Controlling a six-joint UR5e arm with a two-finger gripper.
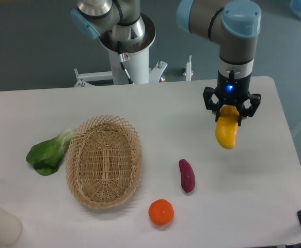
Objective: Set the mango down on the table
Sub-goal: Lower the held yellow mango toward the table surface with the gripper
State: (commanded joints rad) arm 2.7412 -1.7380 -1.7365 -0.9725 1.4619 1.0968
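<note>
Camera view: fixed, looking down on the white surface (140,106).
End effector (231,112): clamped on the upper end of the mango, over the right side of the surface.
Mango (226,132): yellow, hanging downward from the fingers, raised above the surface.
Sweet potato (186,175): purple, lying left of and below the mango.
Orange (161,212): near the front edge.
Wicker basket (104,160): left of centre.
Leafy green (49,152): touching the basket's left rim.
</note>
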